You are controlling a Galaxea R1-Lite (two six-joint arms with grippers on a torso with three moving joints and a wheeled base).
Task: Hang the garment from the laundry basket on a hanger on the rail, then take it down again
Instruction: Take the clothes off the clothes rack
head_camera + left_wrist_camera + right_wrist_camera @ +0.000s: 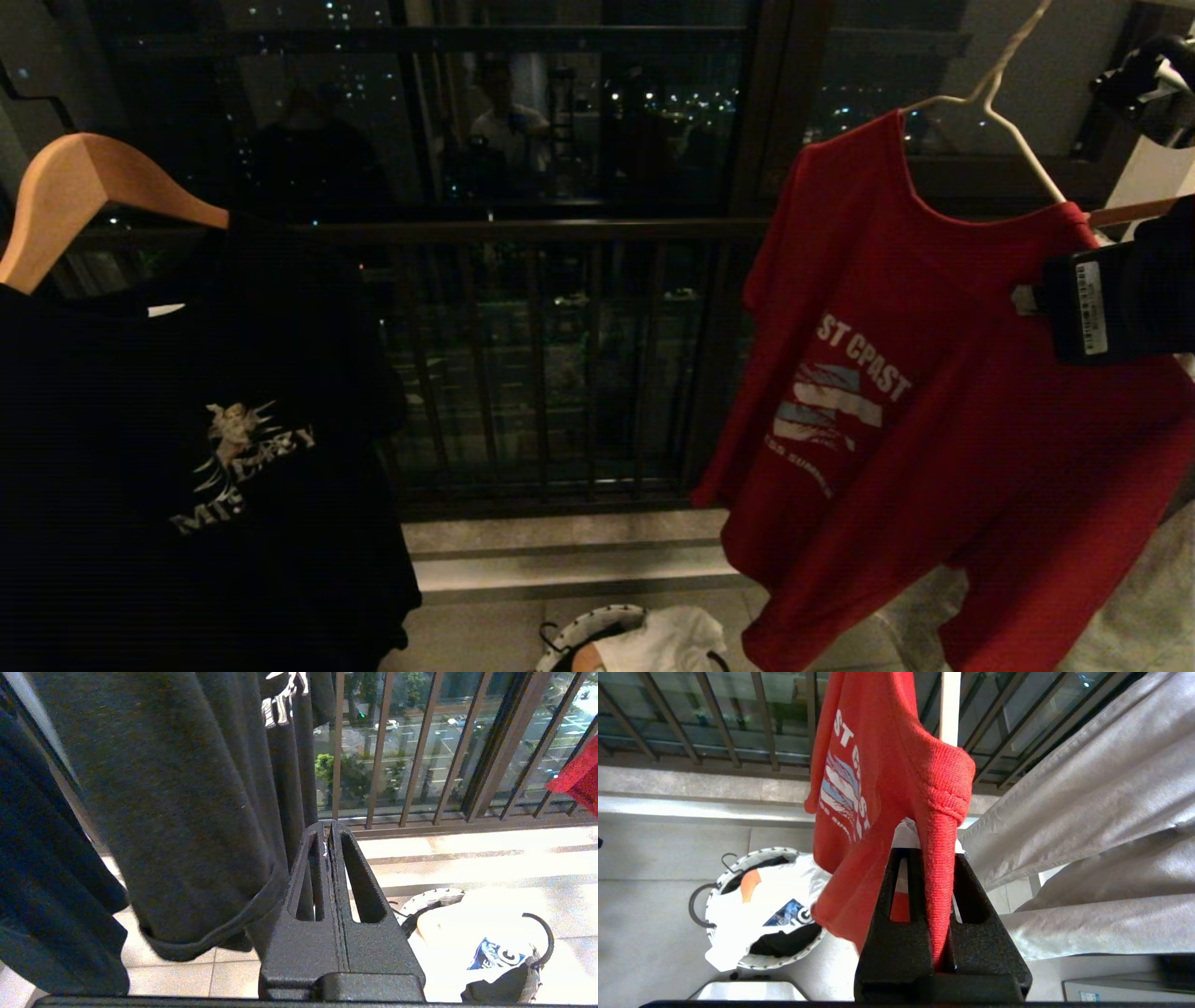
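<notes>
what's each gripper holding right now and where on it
The right gripper is shut on the red shirt, pinching a bunched fold at its shoulder, near the wire hanger. The left gripper is shut and holds nothing.

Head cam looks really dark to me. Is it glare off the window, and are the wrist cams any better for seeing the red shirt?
Head view: dim overall, window glass reflecting a person and lights, yet the red T-shirt lettering reads. Right wrist view: bright, sharp; right gripper shut on the shirt's fabric. Left wrist view: well lit, floor tiles washed out.
</notes>
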